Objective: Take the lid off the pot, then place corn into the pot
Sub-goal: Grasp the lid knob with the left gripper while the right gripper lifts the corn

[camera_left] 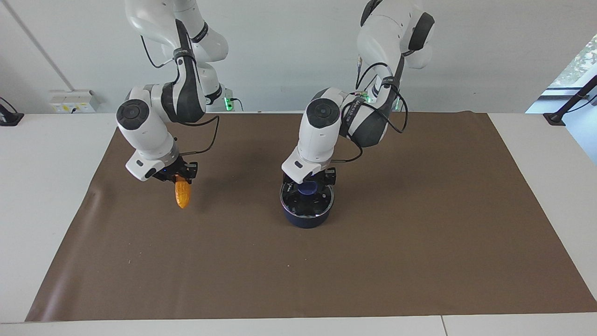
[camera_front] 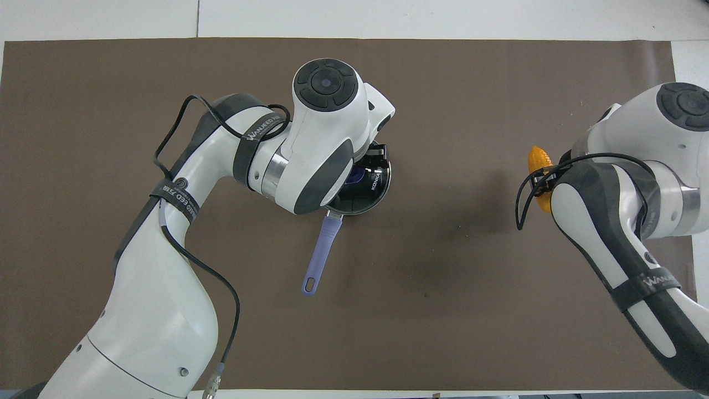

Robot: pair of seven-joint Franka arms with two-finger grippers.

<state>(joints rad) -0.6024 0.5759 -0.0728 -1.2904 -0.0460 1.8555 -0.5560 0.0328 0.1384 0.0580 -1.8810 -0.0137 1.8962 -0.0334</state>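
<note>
Here the left gripper (camera_left: 311,183) is sitting down on the lid (camera_left: 306,198), fingers closing around its knob (camera_left: 308,188), ready for lifting; the lid is covering the pot (camera_left: 306,217) mid-mat. The right gripper (camera_left: 181,178) is clamping the corn (camera_left: 182,194), hanging it above the mat (camera_left: 419,233), on the move.

Corn (camera_left: 182,194) showing orange-yellow w/ bumpy kernel pattern. Pot (camera_left: 306,218) looking dark navy; handle (camera_front: 321,254) lighter blue-purple. Lid (camera_left: 308,199) showing clear glass, metal rim, blue-purple knob (camera_left: 308,188). Brown mat (camera_left: 419,242) covering white table (camera_left: 42,186). Arms showing white w/ dark grey.
</note>
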